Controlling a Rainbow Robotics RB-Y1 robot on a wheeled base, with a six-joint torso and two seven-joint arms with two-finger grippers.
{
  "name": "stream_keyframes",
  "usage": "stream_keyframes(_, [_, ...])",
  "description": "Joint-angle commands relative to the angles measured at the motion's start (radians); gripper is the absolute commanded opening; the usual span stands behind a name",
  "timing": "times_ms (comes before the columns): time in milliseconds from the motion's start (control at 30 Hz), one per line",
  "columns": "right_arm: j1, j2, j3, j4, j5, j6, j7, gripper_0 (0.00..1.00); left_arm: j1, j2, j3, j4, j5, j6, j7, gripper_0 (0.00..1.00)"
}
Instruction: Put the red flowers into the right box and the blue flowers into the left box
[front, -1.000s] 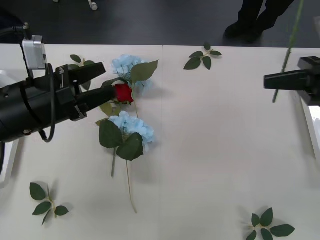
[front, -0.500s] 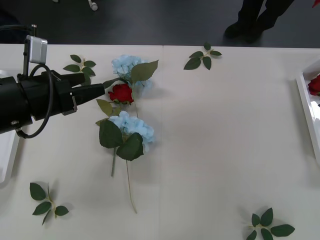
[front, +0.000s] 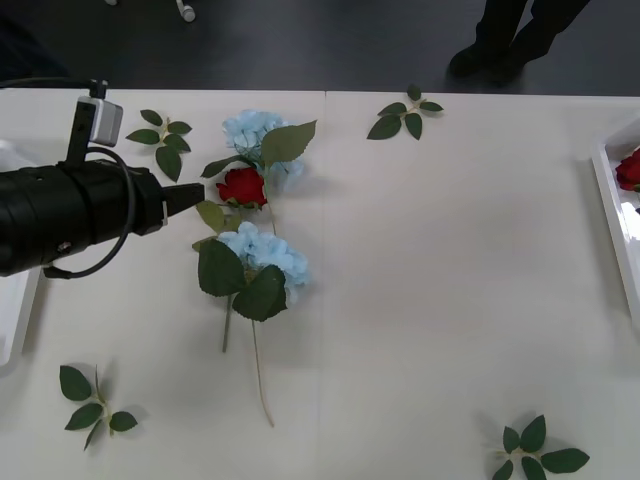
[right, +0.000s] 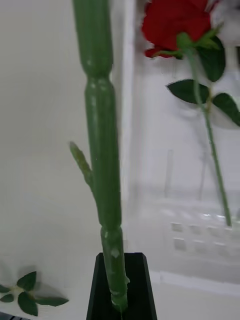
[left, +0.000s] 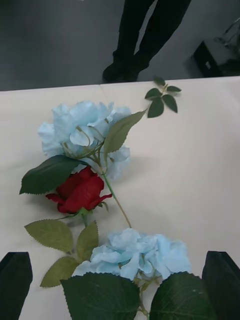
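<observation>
**Desk:** Take me across the table from the left.

**Operator:** At the far left edge I see a white sliver of the left box (front: 14, 330). My left gripper (front: 197, 193) sits high over the table, its arm reaching in from that side, black fingers spread wide and holding nothing; the tips lie just beside a red rose (front: 242, 186).

**Desk:** How do the flowers look, and how many?

**Operator:** In the middle I count two of the blue flowers: one fluffy pale cluster (front: 256, 131) beyond the rose and one (front: 268, 252) nearer me, each with big green leaves and a thin stem. The single rose lies between them, dark red and tightly furled, touching the farther cluster's leaf. Four loose leaf sprigs (front: 163, 135) lie scattered around the table.

**Desk:** And the right side?

**Operator:** The right box (front: 612, 215) sits at the right edge with another rose (right: 176, 21) lying inside. My right gripper (right: 120, 285) is clamped on a thick green stem (right: 102, 150) beside that tray's rim.
</observation>
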Motion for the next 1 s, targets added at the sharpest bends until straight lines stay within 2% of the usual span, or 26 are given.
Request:
stream_keyframes(33, [0.007,-0.034,0.027,-0.003,0.121,-0.081,-0.097,0.00,-0.033,0.005,-0.041,-0.027,-0.094,0.025,0.158,1.00])
stream_keyframes(333, [0.007,-0.034,0.168,0.049,0.356,-0.256,-0.243,0.00,-0.164,0.005,-0.078,0.045,-0.236,0.221,0.355,1.00])
stream_keyframes(600, [-0.016,-0.022,0.217,0.139,0.523,-0.308,-0.292,0.00,-0.259,0.005,-0.155,0.183,-0.359,0.230,0.456,1.00])
stream_keyframes(900, [-0.027,-0.020,0.216,0.148,0.501,-0.308,-0.313,0.00,-0.365,-0.001,-0.227,0.348,-0.442,0.230,0.461,1.00])
stream_keyframes(933, [-0.030,-0.020,0.216,0.147,0.494,-0.308,-0.315,0.06,-0.374,-0.003,-0.230,0.361,-0.445,0.230,0.461,1.00])
stream_keyframes(1000, [-0.030,-0.020,0.216,0.147,0.480,-0.316,-0.318,0.28,-0.389,-0.010,-0.233,0.386,-0.453,0.230,0.461,1.00])
